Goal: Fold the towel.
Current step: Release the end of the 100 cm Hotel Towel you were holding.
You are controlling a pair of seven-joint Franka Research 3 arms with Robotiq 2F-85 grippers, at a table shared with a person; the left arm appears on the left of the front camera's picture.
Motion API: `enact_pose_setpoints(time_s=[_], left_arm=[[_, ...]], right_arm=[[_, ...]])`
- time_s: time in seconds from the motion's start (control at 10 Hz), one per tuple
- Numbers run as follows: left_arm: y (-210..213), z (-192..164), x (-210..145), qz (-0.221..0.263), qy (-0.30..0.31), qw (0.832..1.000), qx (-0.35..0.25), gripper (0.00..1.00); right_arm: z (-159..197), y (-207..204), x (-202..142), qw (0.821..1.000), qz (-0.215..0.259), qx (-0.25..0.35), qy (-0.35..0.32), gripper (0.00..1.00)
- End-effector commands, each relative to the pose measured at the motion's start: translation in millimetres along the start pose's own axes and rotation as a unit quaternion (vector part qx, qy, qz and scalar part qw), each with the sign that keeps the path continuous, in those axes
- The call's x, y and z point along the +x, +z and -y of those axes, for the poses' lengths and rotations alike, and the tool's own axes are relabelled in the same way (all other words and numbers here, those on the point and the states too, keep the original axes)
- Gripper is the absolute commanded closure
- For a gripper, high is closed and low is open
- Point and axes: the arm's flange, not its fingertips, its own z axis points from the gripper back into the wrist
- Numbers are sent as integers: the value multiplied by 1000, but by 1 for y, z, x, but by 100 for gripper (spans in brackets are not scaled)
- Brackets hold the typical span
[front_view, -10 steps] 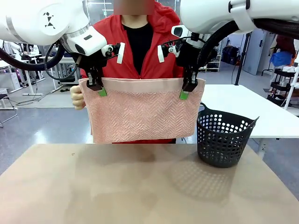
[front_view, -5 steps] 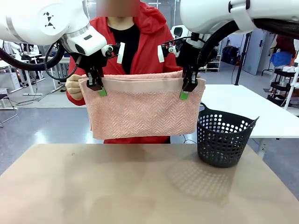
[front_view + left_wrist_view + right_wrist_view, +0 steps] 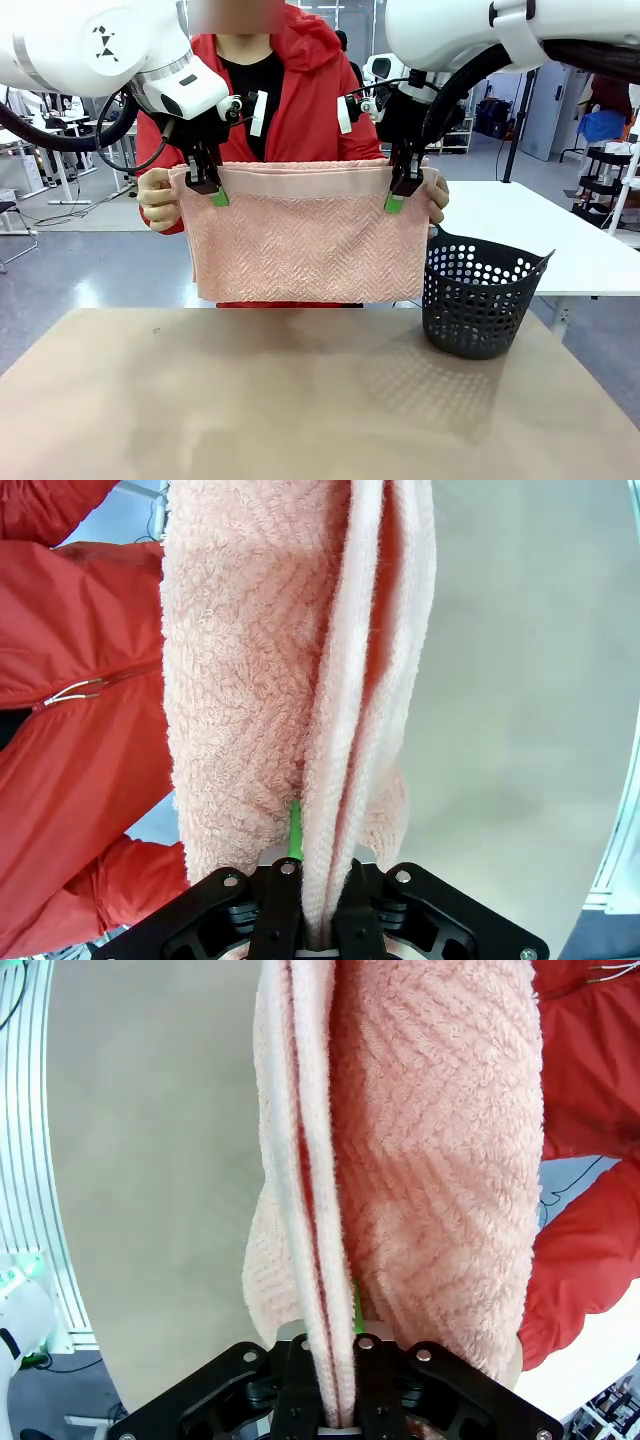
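Note:
The salmon-pink towel [image 3: 305,240] hangs doubled over in the air above the table's far side, its plain band along the top. My left gripper [image 3: 205,188] is shut on the towel's upper left corner, and my right gripper [image 3: 403,190] is shut on the upper right corner. A person in a red jacket stands behind it, one hand [image 3: 158,198] at the left edge and the other hand [image 3: 436,198] at the right edge. In the left wrist view the towel [image 3: 300,680] rises from my left gripper [image 3: 312,925]. In the right wrist view the towel [image 3: 400,1150] runs up from my right gripper [image 3: 335,1400].
A dark perforated basket [image 3: 478,295] stands on the table's right side, just below and right of the towel. The brown tabletop [image 3: 300,400] lies bare in front. A white table [image 3: 540,230] stands behind on the right.
The person has brought the towel's far layer up and now holds both top corners by my grippers, and has shifted slightly left. My arms have not moved.

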Motion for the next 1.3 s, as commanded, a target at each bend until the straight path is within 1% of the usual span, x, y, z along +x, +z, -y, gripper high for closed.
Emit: enact_pose_setpoints(time_s=[0.0,0.5,0.6,0.7,0.8,0.9,1.0,1.1,1.2], left_arm=[[2,-1,-1,-3,-5,1000,3,100],[2,-1,-1,-3,-5,1000,3,100],[2,-1,-1,-3,-5,1000,3,100],[0,0,1,0,-1,1000,0,60],[6,-3,-2,6,0,1000,6,61],[14,-6,-4,12,6,1000,13,26],[31,-8,-7,36,11,999,10,27],[52,-12,-12,68,20,998,2,0],[74,-18,-19,76,39,996,11,0]], right_arm=[[1,1,-1,1000,-2,-2,0,100],[1,1,-1,1000,-2,-2,0,100],[0,0,0,1000,0,0,0,96],[1,2,-2,1000,1,10,0,66],[0,8,-2,1000,-6,1,0,66],[-2,17,-2,1000,-5,-4,-7,66],[-6,34,-1,1000,-1,-18,-11,63],[-8,54,-1,999,12,-43,-17,53],[-10,74,-4,997,31,-56,-30,35]])
